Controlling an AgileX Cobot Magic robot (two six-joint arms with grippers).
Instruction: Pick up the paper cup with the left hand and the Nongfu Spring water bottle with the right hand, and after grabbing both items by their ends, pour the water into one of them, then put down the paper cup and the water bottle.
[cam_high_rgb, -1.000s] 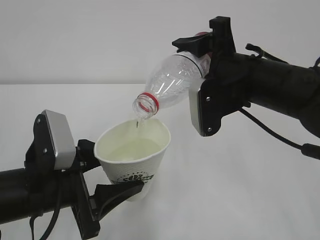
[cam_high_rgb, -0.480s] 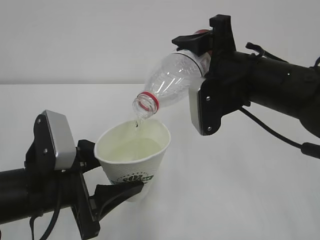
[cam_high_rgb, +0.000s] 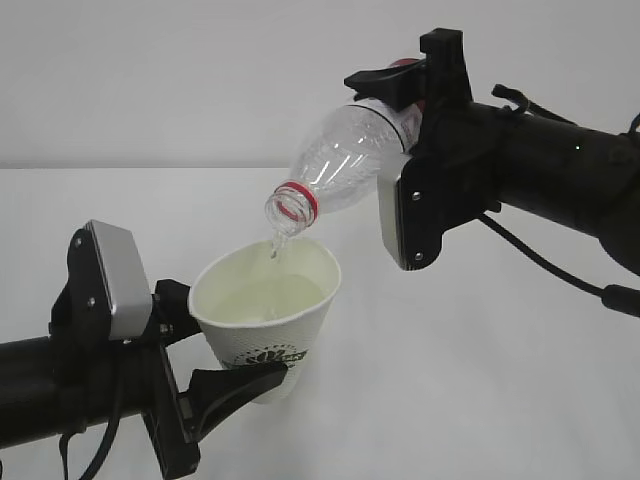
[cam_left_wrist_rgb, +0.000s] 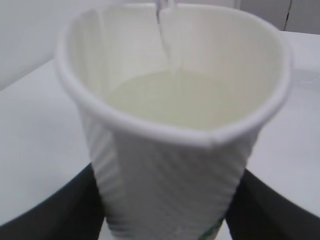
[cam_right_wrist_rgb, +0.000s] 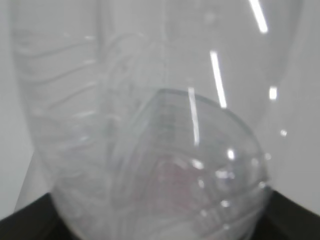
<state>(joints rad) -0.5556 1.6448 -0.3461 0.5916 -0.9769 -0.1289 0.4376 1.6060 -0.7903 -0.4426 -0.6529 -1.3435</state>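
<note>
Almost nothing moves: the water (cam_left_wrist_rgb: 165, 40) keeps trickling. We keep the paper cup (cam_high_rgb: 265, 310) tilted in the left hand (cam_high_rgb: 225, 350) at seven o'clock, gripped low. Our right hand (cam_high_rgb: 405, 110) holds the Nongfu Spring water bottle (cam_high_rgb: 335, 165) tipped, mouth above the cup.

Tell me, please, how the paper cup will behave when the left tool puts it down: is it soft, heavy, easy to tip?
The paper cup probably dents easily: its rim looks pinched out of round in the left wrist view. It likely feels bottom-heavy, since the water fills much of it. It may slosh or tip, being tapered to a narrow base.
</note>
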